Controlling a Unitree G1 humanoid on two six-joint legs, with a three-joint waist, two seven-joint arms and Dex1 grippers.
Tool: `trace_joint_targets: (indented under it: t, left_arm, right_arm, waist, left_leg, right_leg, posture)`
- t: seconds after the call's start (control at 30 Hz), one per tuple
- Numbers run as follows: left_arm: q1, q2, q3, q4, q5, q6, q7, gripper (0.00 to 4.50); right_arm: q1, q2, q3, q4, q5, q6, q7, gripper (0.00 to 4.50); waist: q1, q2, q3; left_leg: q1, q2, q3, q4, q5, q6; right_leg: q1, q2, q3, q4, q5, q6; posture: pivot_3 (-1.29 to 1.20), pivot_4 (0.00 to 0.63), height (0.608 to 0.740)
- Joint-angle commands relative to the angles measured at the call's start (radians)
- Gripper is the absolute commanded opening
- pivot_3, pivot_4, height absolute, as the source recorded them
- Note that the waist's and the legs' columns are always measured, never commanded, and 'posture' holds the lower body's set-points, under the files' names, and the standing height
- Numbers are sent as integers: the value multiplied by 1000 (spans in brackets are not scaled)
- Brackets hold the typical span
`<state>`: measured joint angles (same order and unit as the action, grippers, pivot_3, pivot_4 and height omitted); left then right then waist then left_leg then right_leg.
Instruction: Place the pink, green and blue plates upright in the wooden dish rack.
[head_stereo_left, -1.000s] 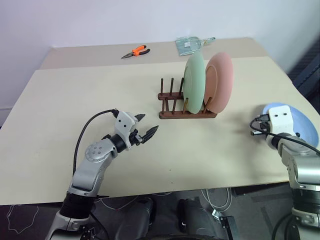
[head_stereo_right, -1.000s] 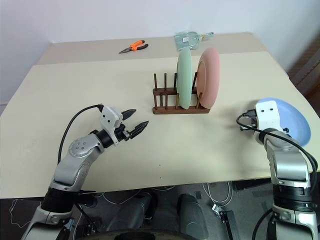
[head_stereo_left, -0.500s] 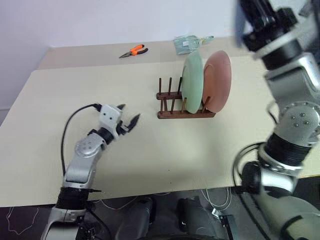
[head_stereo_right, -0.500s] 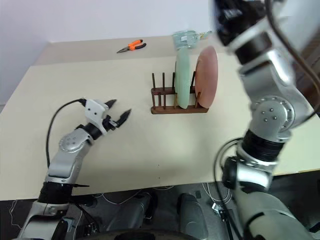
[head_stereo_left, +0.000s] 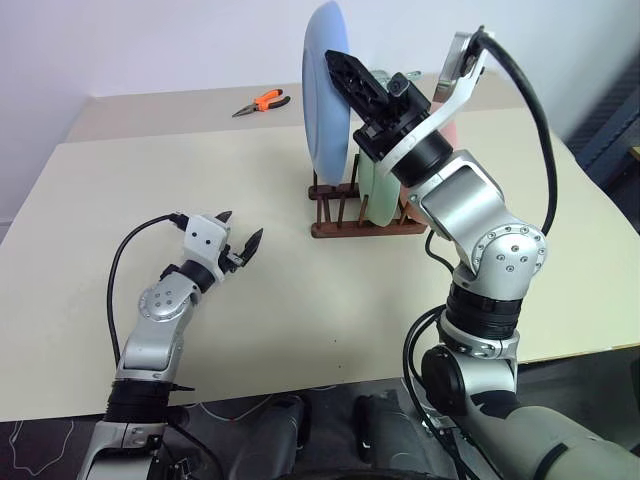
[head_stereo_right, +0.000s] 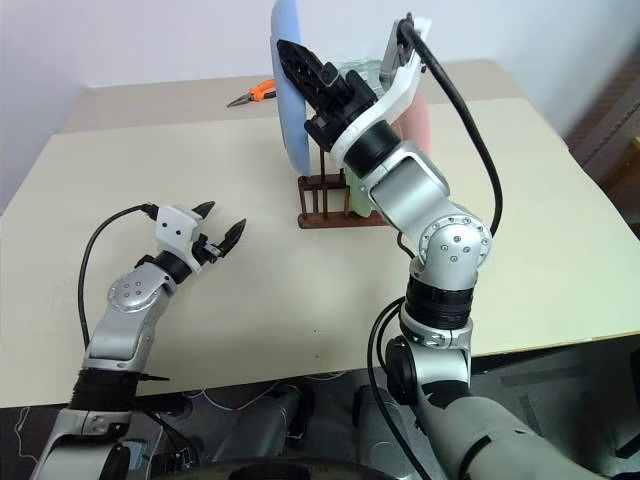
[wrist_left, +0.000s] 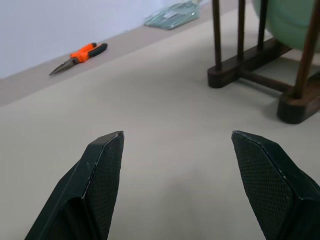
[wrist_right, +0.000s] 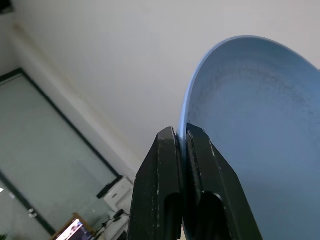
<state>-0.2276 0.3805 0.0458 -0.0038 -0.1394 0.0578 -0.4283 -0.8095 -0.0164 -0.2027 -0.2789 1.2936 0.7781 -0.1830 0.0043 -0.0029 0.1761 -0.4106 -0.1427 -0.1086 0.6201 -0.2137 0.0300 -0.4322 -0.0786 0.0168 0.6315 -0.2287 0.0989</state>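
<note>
My right gripper (head_stereo_left: 338, 62) is shut on the rim of the blue plate (head_stereo_left: 323, 95), holding it upright in the air just above the left end of the wooden dish rack (head_stereo_left: 345, 228). In the right wrist view its fingers (wrist_right: 165, 165) pinch the blue plate's (wrist_right: 260, 115) edge. The green plate (head_stereo_left: 378, 198) stands upright in the rack, partly hidden by my right arm. Behind it a sliver of the pink plate (head_stereo_right: 418, 118) shows. My left gripper (head_stereo_left: 240, 240) hovers open and empty over the table, to the left of the rack.
Orange-handled pliers (head_stereo_left: 262, 102) lie at the far side of the beige table (head_stereo_left: 300, 300). A clear packet (wrist_left: 172, 12) lies behind the rack. The rack's free pegs (wrist_left: 240, 30) are at its left end.
My right arm has lifted the blue plate off the table at the right and swung it up and left, upright, over the rack. My left gripper has drawn back to the left, still open.
</note>
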Motion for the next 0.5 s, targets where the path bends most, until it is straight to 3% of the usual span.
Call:
trace_joint_targets:
  t: [0.03,0.33,0.5]
  left_arm:
    - [9,-1,9,-49,3,-3,9,3541]
    - [3,-3,-1,-38,3,-1,-4,3541]
    - [8,-8,-10,-35,7,-7,-5,3541]
  right_arm:
    - [8,6,16,1,-17,-16,-21,17]
    - [-28,-5,10,201,-51,3,-52,17]
    - [-67,-33,31,258,-142,2,4,1899]
  waist:
    - [-4,0,0]
    - [-17,0,0]
    - [-17,0,0]
  left_leg:
    - [0,0,0,0,0,0]
    - [0,0,0,0,0,0]
    - [0,0,0,0,0,0]
  right_leg:
    - [0,0,0,0,0,0]
    - [0,0,0,0,0,0]
    - [0,0,0,0,0,0]
  posture:
    - [0,150,727]
    - [0,150,727]
    - [0,150,727]
